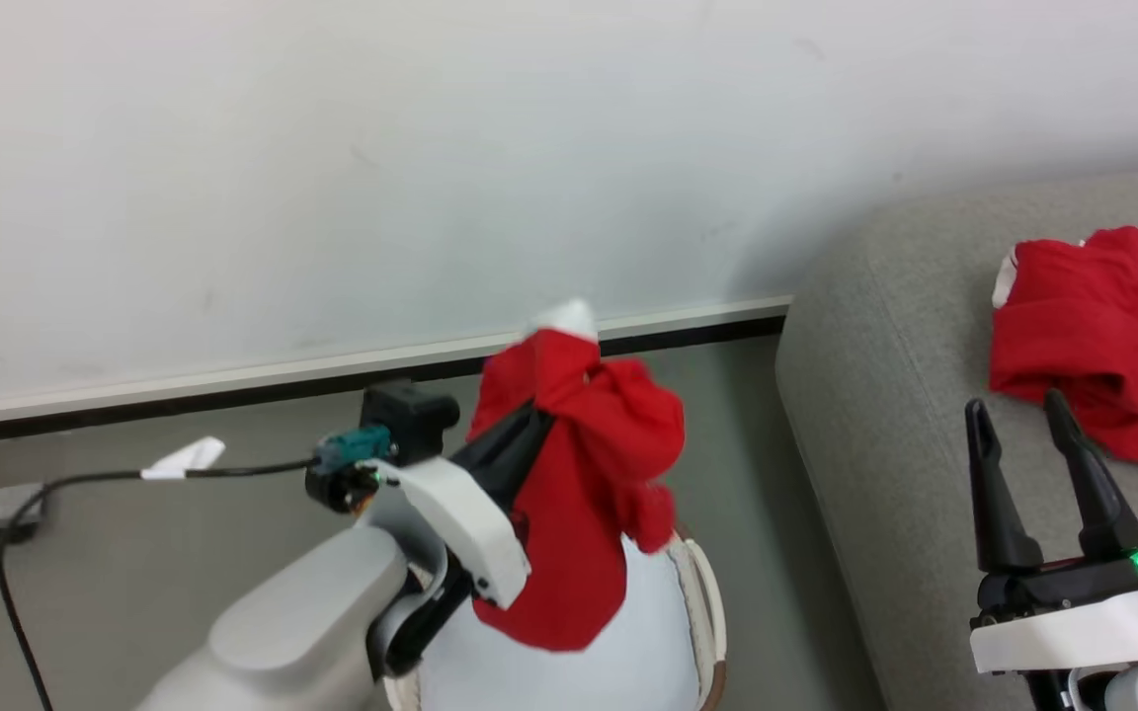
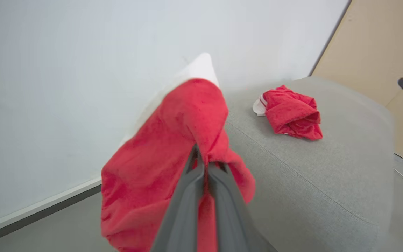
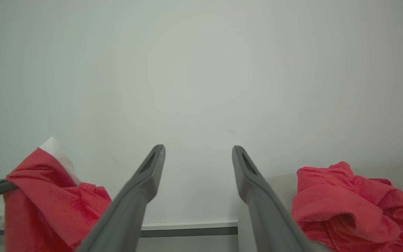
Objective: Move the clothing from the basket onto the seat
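My left gripper (image 1: pixel 539 410) is shut on a red garment (image 1: pixel 579 494) with a white sleeve tip, held up in the air over the white basket (image 1: pixel 702 592). In the left wrist view the fabric (image 2: pixel 159 157) drapes over the closed fingers (image 2: pixel 187 203). A second red garment (image 1: pixel 1093 341) lies crumpled on the grey seat (image 1: pixel 885 415), also seen in the left wrist view as a red heap (image 2: pixel 292 113). My right gripper (image 1: pixel 1018 405) stands open just in front of that heap, with nothing between its fingers (image 3: pixel 145 175); the heap (image 3: pixel 348 206) lies to their right.
A white wall with a dark skirting strip (image 1: pixel 233 390) runs behind the basket. A black cable (image 1: pixel 85 479) with a white tag trails over the grey floor at the left. A tan panel (image 2: pixel 380 52) stands beyond the seat.
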Tool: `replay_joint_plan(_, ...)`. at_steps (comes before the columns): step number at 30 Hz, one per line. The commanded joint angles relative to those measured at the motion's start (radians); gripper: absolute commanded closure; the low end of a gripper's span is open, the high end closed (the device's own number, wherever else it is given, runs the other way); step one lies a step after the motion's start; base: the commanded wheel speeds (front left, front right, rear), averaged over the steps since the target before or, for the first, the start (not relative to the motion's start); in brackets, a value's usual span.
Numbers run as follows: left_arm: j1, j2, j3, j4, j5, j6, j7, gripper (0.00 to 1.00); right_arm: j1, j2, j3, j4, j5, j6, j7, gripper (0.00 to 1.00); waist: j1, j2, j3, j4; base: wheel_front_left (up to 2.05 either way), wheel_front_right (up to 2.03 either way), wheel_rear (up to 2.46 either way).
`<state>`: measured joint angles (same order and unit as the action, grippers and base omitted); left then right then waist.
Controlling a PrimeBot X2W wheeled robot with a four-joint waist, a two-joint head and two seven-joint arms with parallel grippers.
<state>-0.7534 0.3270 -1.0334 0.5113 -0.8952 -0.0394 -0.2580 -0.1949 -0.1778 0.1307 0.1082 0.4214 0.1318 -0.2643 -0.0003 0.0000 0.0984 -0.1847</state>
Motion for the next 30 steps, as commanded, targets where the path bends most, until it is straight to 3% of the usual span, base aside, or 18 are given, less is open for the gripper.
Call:
replay_joint_plan(1, -0.007, 0.011, 0.010, -0.022, 0.009, 0.009, -0.007, 1.00, 0.017, 0.000, 0.006, 0.001, 0.003, -0.002, 0.000, 0.00, 0.0003, 0.0000, -0.013, 0.017, 0.00, 0.00, 0.00)
replay_joint_plan(9, -0.053, 0.064, 0.063, -0.252, 0.046, 0.093, 0.008, 1.00, 0.029, 0.012, 0.034, 0.016, 0.013, -0.002, 0.000, 0.00, 0.0003, 0.0000, -0.045, 0.049, 0.00, 0.00, 0.00)
replay_joint_plan(17, -0.092, 0.099, 0.085, -0.368, 0.051, 0.152, 0.052, 1.00, 0.021, 0.028, 0.059, 0.016, 0.038, -0.002, 0.000, 0.00, 0.0003, 0.0000, -0.062, 0.060, 0.00, 0.00, 0.00)
replay_joint_plan(22, -0.091, 0.104, 0.090, -0.412, 0.056, 0.172, 0.051, 1.00, 0.026, 0.018, 0.080, 0.014, 0.050, -0.002, 0.000, 0.00, 0.0003, 0.0000, -0.063, 0.065, 0.00, 0.00, 0.00)
replay_joint_plan(30, -0.105, 0.088, 0.082, -0.435, 0.060, 0.165, 0.050, 1.00, -0.002, -0.024, 0.196, 0.021, 0.096, -0.002, 0.000, 0.00, 0.0003, 0.0000, -0.061, 0.074, 0.00, 0.00, 0.00)
